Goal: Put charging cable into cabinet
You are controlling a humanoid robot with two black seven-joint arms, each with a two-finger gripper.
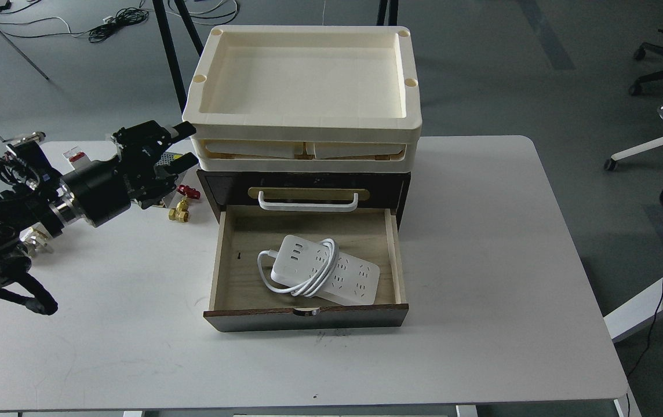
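The left arm (30, 202) runs off the left edge — its gripper (178, 147) shows dark and side-on, fingers apart. It hides most of a metal box (169, 159) behind it. The cream trays (302, 124) cover the cabinet (305, 185) top, and the lower tray's contents are unreadable.

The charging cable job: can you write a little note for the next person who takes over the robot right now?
Left gripper: up by the left side of the cabinet, holding nothing; its fingers are open.
Right gripper: not in view.
Charging cable: lying in the open bottom drawer, its cord looped around it.
Done: the cable is inside the drawer.
Left: the drawer is pulled out, so it probably needs pushing shut. The upper drawer with the white handle is closed.
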